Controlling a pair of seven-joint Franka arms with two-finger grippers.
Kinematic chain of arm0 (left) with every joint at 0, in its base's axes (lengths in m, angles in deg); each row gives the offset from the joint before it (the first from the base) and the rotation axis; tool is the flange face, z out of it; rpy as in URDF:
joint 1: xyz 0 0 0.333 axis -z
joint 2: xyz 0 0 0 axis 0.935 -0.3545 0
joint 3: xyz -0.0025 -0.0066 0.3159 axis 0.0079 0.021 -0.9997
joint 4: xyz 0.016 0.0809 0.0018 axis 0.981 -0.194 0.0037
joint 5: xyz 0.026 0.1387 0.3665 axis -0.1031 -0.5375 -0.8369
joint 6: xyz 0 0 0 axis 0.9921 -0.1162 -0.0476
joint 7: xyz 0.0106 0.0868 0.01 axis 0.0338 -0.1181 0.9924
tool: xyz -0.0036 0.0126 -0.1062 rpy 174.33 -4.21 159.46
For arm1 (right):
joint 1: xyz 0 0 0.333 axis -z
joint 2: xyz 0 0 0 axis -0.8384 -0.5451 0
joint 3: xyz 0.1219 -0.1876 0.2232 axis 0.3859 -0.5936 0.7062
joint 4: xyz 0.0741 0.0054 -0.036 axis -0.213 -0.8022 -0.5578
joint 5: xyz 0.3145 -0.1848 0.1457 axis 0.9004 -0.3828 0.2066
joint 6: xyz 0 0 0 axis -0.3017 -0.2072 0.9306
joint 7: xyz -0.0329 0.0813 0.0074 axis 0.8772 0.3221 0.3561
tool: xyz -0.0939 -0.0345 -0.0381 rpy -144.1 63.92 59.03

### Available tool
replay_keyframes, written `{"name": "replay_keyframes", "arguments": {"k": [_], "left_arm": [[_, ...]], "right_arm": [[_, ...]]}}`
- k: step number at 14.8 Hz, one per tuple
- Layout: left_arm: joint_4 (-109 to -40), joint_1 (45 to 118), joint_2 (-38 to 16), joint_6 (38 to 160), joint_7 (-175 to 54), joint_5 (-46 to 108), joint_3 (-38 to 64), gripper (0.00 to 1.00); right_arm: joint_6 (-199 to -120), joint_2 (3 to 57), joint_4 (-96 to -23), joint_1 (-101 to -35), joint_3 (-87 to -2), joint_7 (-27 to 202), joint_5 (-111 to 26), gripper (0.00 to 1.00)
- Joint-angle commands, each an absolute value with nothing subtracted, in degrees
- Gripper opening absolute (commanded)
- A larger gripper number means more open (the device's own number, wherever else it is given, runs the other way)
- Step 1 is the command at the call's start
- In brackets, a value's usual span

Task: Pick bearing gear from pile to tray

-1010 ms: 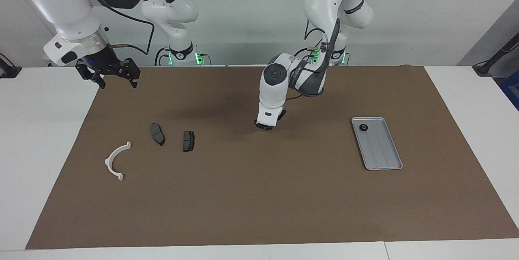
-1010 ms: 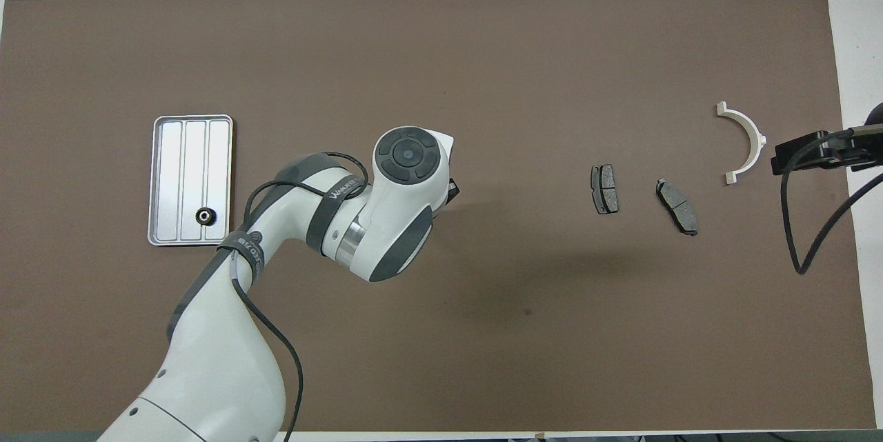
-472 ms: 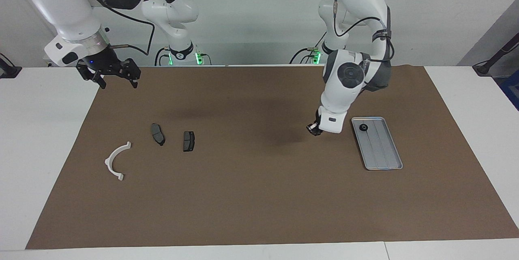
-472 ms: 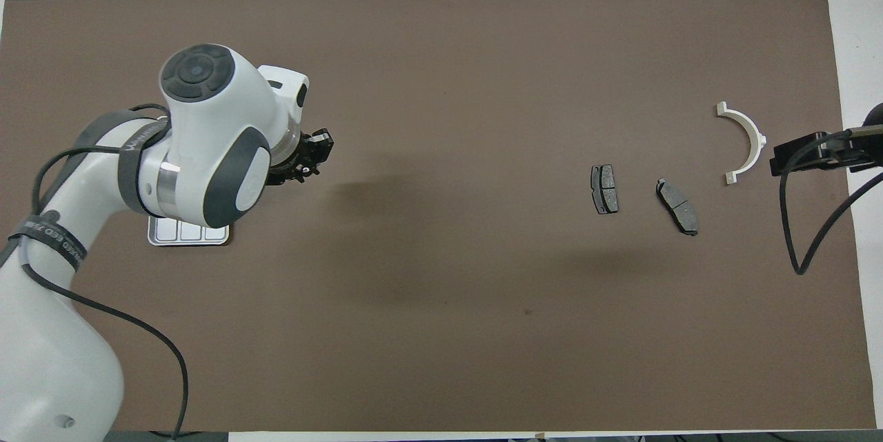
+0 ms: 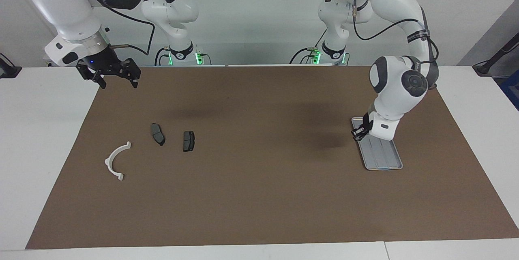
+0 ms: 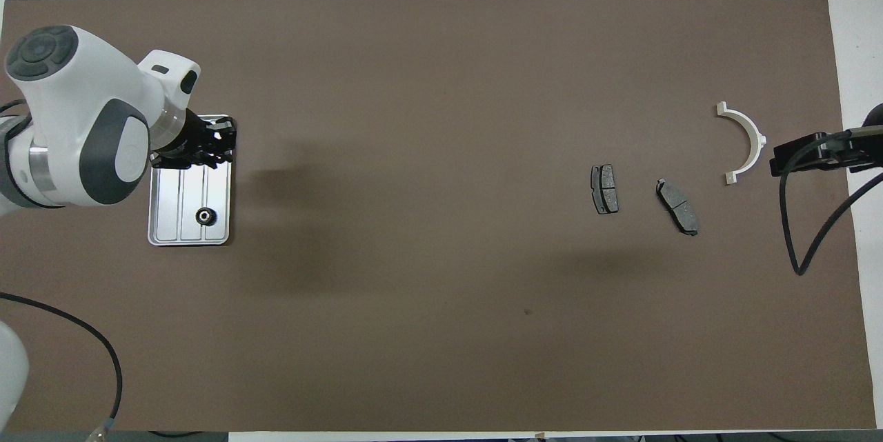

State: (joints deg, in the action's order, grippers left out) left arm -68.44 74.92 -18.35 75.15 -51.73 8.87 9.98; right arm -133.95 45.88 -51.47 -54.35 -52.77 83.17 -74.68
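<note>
Under our left claw [image 5: 357, 134] sits only the tray [image 6: 160, 221]; bare tabletop [image 5: 259, 187] runs wide toward the plates [image 5: 173, 138].

Silver-grey rectangular tray [image 6: 190, 235], rounded corners, raised rim, lengthwise ribs, lies flat beneath the left gripper [image 6: 215, 145], which hangs over its end farther from the robots. A small black round bearing gear [image 6: 205, 216] rests in the tray at the end nearer the robots. Pile: white semicircular bracket [image 6: 746, 142] and two dark grey pad-shaped plates [image 6: 605, 189] [image 6: 677, 206], well apart from that gripper.
</note>
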Motion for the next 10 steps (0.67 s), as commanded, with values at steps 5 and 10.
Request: {"name": "replay_keyframes", "arguments": {"k": [5, 10], "left_arm": [[-72.5, 71.78, -17.54, 82.2, -54.82, 3.8, 10.63, 0.06], [-75.32, 70.38, -18.07, 87.04, -54.99, 3.54, 10.63, 0.06]], "right_arm": [[-134.54, 47.09, -52.79, -53.72, -52.52, 83.93, -73.93, 1.0], [-134.54, 47.09, -52.79, -53.81, -52.52, 83.84, -73.93, 1.0]]}}
